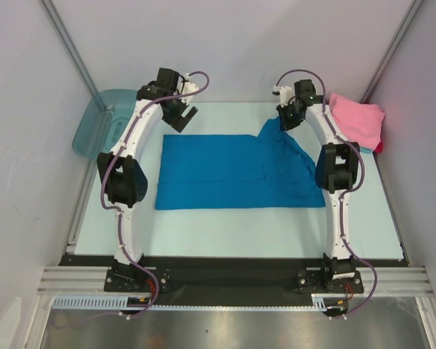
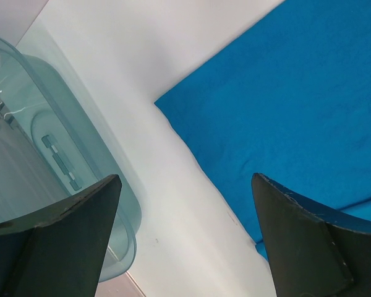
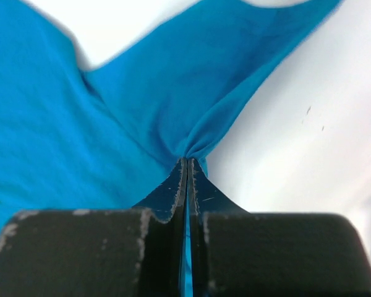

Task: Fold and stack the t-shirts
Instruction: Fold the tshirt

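Observation:
A bright blue t-shirt (image 1: 232, 171) lies spread flat in the middle of the table. My right gripper (image 1: 288, 118) is shut on its far right corner, and the cloth (image 3: 173, 105) bunches into the closed tips (image 3: 187, 162) and lifts off the table. My left gripper (image 1: 182, 113) hangs open above the shirt's far left corner (image 2: 167, 108), with bare table between its fingers (image 2: 80, 210). A pink t-shirt (image 1: 357, 120) sits folded at the far right, on top of other shirts showing red and light blue edges (image 1: 376, 147).
A translucent teal plastic tub (image 1: 102, 120) stands at the table's far left edge, close to my left gripper; it also fills the left of the left wrist view (image 2: 43, 154). Grey walls close in on both sides and the back.

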Tool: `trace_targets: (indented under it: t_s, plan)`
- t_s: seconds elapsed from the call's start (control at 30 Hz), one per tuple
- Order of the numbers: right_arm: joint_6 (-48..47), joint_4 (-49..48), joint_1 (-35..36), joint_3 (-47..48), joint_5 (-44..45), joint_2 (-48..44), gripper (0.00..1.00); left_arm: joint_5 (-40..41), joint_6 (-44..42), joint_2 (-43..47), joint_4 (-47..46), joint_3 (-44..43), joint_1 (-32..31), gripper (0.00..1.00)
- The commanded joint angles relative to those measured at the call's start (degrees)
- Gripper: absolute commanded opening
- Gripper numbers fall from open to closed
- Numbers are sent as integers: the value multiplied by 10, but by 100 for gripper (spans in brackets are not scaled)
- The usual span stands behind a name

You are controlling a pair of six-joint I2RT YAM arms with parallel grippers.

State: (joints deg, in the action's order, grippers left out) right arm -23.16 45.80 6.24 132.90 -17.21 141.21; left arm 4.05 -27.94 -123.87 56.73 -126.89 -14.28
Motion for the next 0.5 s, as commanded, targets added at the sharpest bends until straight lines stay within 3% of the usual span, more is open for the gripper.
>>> trace_targets:
  t_s: [0.0, 0.23, 0.47]
  plan:
    - [-55, 31, 2, -18, 8, -58, 0, -5, -2, -1, -7, -27, -1, 93]
    - [-154, 89, 1, -91, 15, -108, 0, -8, -8, -1, -9, -22, 8, 93]
    - [-203, 160, 2, -96, 20, -107, 0, -14, -6, -1, -13, -17, 13, 92]
